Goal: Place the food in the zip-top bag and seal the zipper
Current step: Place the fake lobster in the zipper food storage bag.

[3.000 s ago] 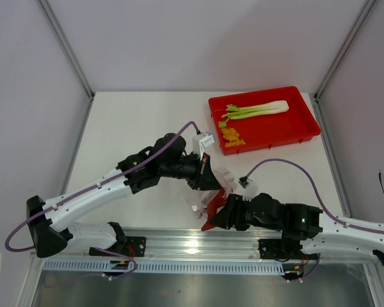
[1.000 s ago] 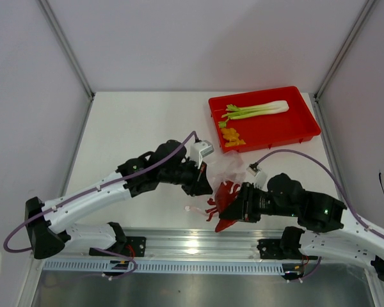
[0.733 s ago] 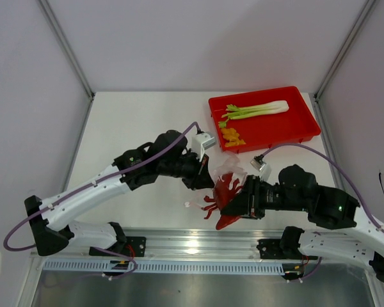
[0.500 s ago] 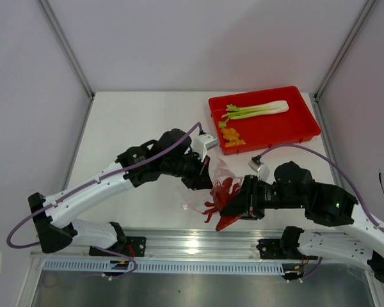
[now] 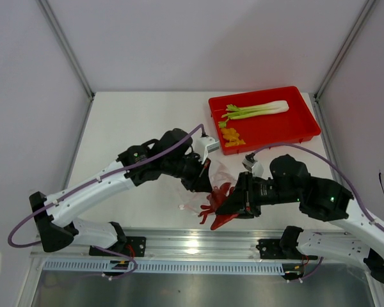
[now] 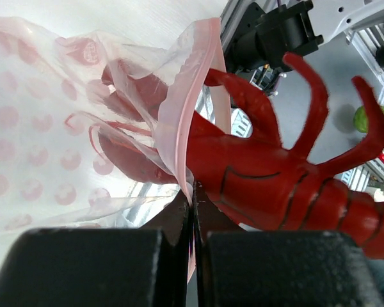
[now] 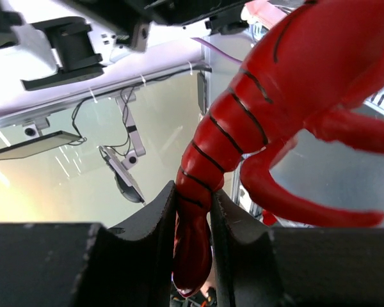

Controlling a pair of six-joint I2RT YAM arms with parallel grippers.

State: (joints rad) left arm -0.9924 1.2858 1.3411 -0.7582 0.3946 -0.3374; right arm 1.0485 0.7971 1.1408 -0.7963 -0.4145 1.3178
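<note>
My left claw is clenched on the pinkish zipper of the zip-top bag, pinching the rim flat between both fingers. The bag hangs up off the bench, close to the near edge and a little right of the middle. The clear film, printed with pink dots, is slack and crumpled to one side of my grip.

My right claw is clamped on the tail of a red toy lobster, with the segmented tail squeezed between my two fingers. From above, the lobster is lifted between my two claws. Its head points toward the bag's mouth. In my left wrist view the lobster's front end crosses the zipper, and some red limbs show through the film. The body and curved legs are outside.

The red tray sits in the far right corner. The leafy green-and-white stalk and the yellow-orange pieces lie in it, well apart from the bag.
</note>
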